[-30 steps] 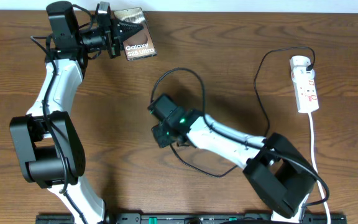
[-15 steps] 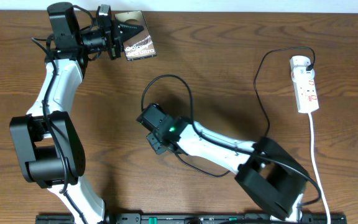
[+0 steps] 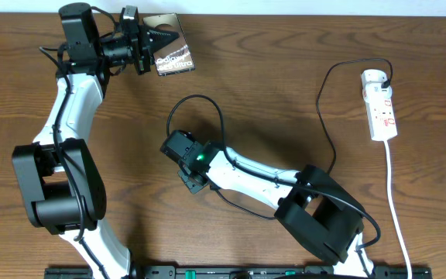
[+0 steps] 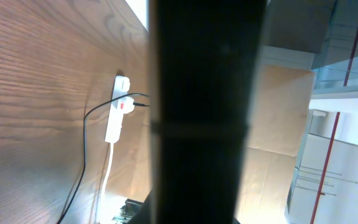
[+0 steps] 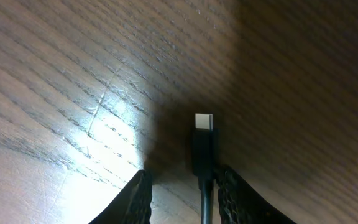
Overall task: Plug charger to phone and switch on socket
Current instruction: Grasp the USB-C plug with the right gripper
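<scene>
The phone (image 3: 173, 46), a dark-brown slab with white lettering, is at the table's far left, and my left gripper (image 3: 152, 40) is shut on its left edge. The same phone (image 4: 201, 93) fills the left wrist view as a dark band that hides the fingers. The charger (image 3: 221, 116), a thin black cable, loops across the middle of the table. Its plug tip (image 5: 204, 140) points forward between the fingers of my right gripper (image 5: 182, 186). The cable lies against the right finger, with bare wood showing on its left. From above, the right gripper (image 3: 170, 144) is at table centre. The socket (image 3: 381, 108) lies far right.
A thick white cord (image 3: 393, 194) runs from the socket toward the front edge. The charger's other end reaches the socket's far end (image 3: 388, 77). The left wrist view also shows the socket (image 4: 115, 115) and a cardboard box beyond the table.
My right arm has slid left across the table, and the cable loop has shifted left with it. The phone has tilted slightly in the left gripper.
</scene>
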`<state>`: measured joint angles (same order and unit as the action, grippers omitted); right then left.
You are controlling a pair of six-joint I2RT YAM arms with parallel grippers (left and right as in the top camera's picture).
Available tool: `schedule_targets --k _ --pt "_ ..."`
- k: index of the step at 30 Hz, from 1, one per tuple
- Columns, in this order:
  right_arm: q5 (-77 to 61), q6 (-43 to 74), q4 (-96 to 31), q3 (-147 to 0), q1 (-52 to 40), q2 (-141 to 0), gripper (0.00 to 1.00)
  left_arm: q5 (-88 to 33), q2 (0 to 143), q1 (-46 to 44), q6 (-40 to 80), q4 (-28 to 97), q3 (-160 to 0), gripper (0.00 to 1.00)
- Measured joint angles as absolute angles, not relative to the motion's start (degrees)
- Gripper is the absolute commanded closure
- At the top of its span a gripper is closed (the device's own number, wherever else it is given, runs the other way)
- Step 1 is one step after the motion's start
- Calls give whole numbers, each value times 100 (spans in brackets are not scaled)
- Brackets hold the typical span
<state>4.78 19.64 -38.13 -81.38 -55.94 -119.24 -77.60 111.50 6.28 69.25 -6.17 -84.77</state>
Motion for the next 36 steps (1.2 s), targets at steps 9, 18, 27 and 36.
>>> schedule_targets --k 9,18,27,36 --pt "482 1968 -3839 -8138 -5594 -11924 76 -7762 11150 628 6925 -617 -8477 93" --pt "449 2056 -3975 -8138 -5439 -11924 80 -7762 11150 628 6925 -617 -8477 93" --pt "-137 2167 -4003 -8156 -4925 -11924 83 -7762 11150 628 6925 -617 -8477 93" --pt "-322 2346 -3979 -8156 -4908 -11935 99 -7762 11150 628 6923 -617 -8477 93"
